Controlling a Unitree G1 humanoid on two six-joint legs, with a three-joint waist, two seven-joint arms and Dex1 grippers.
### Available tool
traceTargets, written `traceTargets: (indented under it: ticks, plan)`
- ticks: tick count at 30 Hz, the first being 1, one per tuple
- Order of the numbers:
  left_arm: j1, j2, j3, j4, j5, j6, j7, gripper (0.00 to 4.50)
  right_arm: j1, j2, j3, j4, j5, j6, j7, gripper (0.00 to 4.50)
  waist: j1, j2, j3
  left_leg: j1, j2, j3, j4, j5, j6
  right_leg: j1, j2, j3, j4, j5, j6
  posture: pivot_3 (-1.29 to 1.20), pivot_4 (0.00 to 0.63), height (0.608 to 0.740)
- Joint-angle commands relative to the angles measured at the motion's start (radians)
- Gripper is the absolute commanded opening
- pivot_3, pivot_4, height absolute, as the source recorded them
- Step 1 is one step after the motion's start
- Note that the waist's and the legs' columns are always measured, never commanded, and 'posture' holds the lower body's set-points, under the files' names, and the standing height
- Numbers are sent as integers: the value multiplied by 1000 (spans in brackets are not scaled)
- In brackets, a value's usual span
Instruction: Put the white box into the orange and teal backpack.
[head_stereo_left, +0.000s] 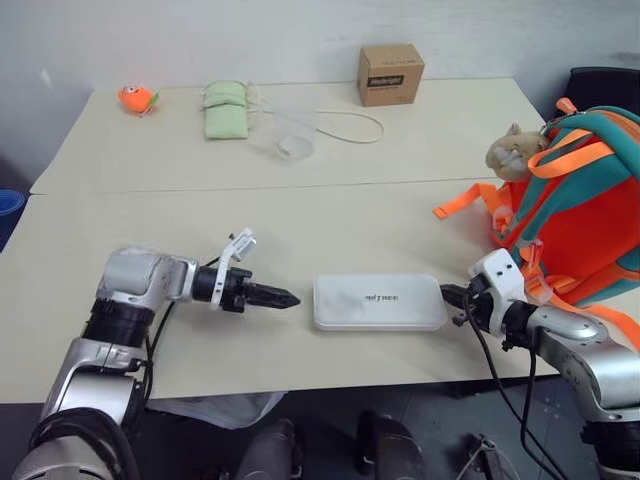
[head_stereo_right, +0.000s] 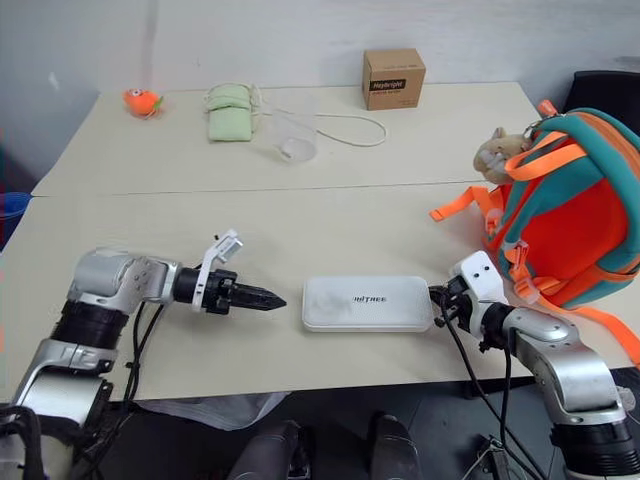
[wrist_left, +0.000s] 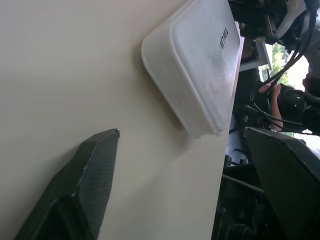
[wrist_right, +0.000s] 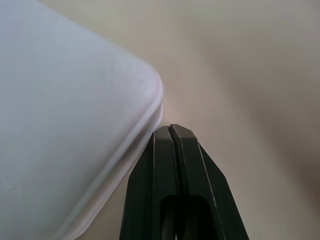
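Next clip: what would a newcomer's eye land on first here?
The orange and teal backpack at the table's right edge, a plush hamster hanging on it. Then the white box lying flat near the front edge, between the left end effector and the shut right end effector.

White box (head_stereo_left: 380, 302) is looking like smooth plastic, slightly satin. Table (head_stereo_left: 300, 220) is showing a matt beige laminate. Backpack (head_stereo_left: 590, 210) is reading as woven cloth with a fuzzy plush charm (head_stereo_left: 510, 152). Far box (head_stereo_left: 391, 74) is looking like plain brown cardboard. Gripper fingers (wrist_left: 85, 185) are showing textured matt black.
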Motion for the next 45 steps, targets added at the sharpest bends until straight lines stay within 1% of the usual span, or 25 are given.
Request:
traceTargets:
  ticks: [1, 4, 7, 10, 14, 17, 22, 23, 26, 31, 38, 42, 45]
  plan:
    - [-17, -75, -36, 66, 20, 25, 77, 4405, -22, 34, 20, -34, -2, -20, -6, 0, 0, -1, -1, 0, -1, 0, 0, 0, 0, 0, -1, 1, 0, 0, 1, 0, 150, 740]
    - [-40, -122, -55, 87, 20, 26, 95, 4405, -50, 66, 40, -33, -10, -16, -16, 0, 0, -1, -1, 1, -2, 0, 0, 1, 0, 0, -2, 1, 1, 1, 1, 0, 150, 740]
    - [-49, -147, -82, 63, 0, 43, 83, 4405, -79, 102, 65, -42, -17, -1, -35, 0, 0, -1, -2, 1, -2, 0, 0, 1, 0, 0, -3, 1, 1, 1, 1, 0, 150, 740]
    - [-60, -166, -64, 71, -13, 59, 89, 4405, -83, 123, 73, -59, -20, 12, -44, 0, 1, -1, -3, 1, -2, -1, 0, 1, 0, 0, -3, 2, 1, 1, 1, 0, 150, 740]
    - [-83, -183, -1, 110, -12, 64, 121, 4405, -52, 135, 73, -79, -28, 14, -52, 0, 2, -1, -3, 1, -2, -1, 0, 1, -1, 0, -3, 4, 1, 1, 1, 0, 150, 740]
    - [-76, -155, -1, 112, 13, 41, 135, 4405, -24, 127, 62, -89, -35, 11, -52, 0, 1, -1, -3, 1, -3, -1, 0, 1, -1, 0, -3, 4, 1, 1, 1, 0, 150, 740]
    - [-40, -31, -48, 43, 9, 36, 90, 4405, 6, 99, 23, -88, -41, 1, -32, 0, -9, -1, -3, 1, -1, -1, 0, 0, -2, 0, -3, 5, -1, 1, 1, 0, 150, 740]
    - [-32, -9, -57, 26, 2, 41, 80, 4405, 8, 95, 19, -85, -43, -3, -26, 0, -13, -1, -3, 1, 0, -1, 0, -1, -5, 0, -3, 6, -1, 0, 1, 0, 150, 740]
    - [-10, 49, -81, -37, -21, 58, 60, 4405, 10, 86, 18, -75, -52, -15, -9, 0, -32, -1, -3, 1, 4, -1, 0, -2, -6, -1, -2, 6, 1, -1, -1, 0, 150, 740]
    - [4, 86, -90, -96, -52, 83, 59, 4405, 1, 92, 28, -63, -56, -29, -4, 0, -32, -1, -3, 1, 7, 0, -1, -2, -9, -2, 2, 5, 1, -2, -5, 0, 150, 740]
    - [30, 6, -100, -129, -75, 117, 120, 4405, -1, 140, 72, -102, -40, -17, -10, 0, -24, -2, -4, 1, 5, 0, -1, -2, -7, -2, 1, 6, 2, -2, -5, 0, 150, 740]
    - [29, -76, -60, -115, -78, 133, 174, 4405, -22, 175, 93, -130, -31, 5, -27, 0, -16, -3, -4, 1, 4, -1, -1, -1, -6, -1, 0, 6, 2, -2, -5, 0, 150, 740]
    - [11, -125, -5, -70, -74, 140, 207, 4405, -29, 181, 94, -130, -38, 14, -33, 0, -4, -3, -4, 1, 2, -1, -1, -1, -5, -1, 0, 6, 2, -2, -4, 0, 150, 740]
